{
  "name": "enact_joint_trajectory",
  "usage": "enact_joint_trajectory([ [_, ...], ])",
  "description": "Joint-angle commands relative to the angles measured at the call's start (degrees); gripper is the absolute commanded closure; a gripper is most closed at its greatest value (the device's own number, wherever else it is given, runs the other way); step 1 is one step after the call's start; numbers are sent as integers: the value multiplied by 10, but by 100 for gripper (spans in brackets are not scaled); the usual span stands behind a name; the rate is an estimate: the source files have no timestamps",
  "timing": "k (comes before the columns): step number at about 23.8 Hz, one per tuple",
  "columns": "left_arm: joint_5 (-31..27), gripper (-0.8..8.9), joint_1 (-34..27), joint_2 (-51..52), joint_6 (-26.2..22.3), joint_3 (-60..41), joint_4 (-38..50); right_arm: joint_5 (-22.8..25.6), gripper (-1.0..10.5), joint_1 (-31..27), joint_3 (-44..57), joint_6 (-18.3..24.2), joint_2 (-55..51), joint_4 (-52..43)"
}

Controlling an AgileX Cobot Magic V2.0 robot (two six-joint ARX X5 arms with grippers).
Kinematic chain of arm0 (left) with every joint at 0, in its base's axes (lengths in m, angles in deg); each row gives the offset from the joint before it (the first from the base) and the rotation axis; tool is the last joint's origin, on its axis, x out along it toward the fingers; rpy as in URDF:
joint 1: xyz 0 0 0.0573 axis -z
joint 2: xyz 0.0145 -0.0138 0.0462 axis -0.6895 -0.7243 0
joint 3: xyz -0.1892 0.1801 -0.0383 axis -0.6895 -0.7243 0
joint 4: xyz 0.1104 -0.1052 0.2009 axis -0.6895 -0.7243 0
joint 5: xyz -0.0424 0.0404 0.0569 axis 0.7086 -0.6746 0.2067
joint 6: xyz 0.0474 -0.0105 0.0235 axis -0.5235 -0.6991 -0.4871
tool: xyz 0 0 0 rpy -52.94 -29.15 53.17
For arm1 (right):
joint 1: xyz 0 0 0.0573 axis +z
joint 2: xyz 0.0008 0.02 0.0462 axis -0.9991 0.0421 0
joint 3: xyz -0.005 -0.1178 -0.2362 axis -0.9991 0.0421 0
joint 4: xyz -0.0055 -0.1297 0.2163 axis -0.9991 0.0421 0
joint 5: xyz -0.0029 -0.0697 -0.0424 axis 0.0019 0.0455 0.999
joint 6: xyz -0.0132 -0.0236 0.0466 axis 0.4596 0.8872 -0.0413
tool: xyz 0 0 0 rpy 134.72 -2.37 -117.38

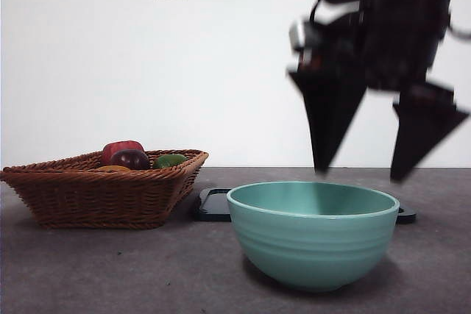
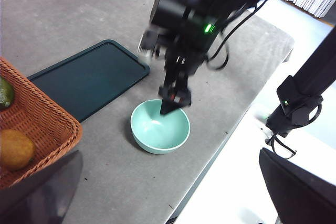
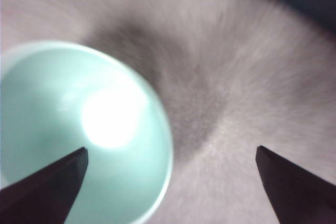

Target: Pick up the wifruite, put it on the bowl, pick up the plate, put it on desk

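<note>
two robot arms share a dark grey desk [image 1: 110, 270] in front of a plain white wall. the right gripper [image 1: 375, 174] hangs just above a mint-green bowl [image 1: 313, 237], its two black jaws spread wide apart and holding nothing; one jaw is over the bowl's hollow and the other beyond its rim, over the bare desk. the arm is blurred in every view. the bowl stands upright on the desk, and its inside, seen in both wrist views, looks bare apart from a bright glare. just behind the bowl lies a flat black tray [image 2: 92, 77], also bare. beside the tray sits a brown wicker basket [image 1: 103, 189] with fruit in it: a dark red-purple fruit [image 1: 129, 157], a green fruit [image 1: 170, 160], and the fuzzy golden-brown wifruite [image 2: 16, 149] (only an orange sliver of it shows over the basket rim from the front). the left gripper [image 2: 173, 192] waits high above the basket end of the desk, jaws open and empty, well apart from the bowl.
</note>
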Motion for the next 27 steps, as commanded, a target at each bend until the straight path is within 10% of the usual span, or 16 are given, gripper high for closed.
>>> enact_joint_trajectory([
  [1,3,190,3,-1,-7,7,6,1,403,3,-27,7,-44,8],
  [16,3,190,3,-1,-7,7,7,0,335,3,-47,7,-485,106],
  [27,3,197,3,-1,-9,7,7,1,336,3,-47,7,-551,106],
])
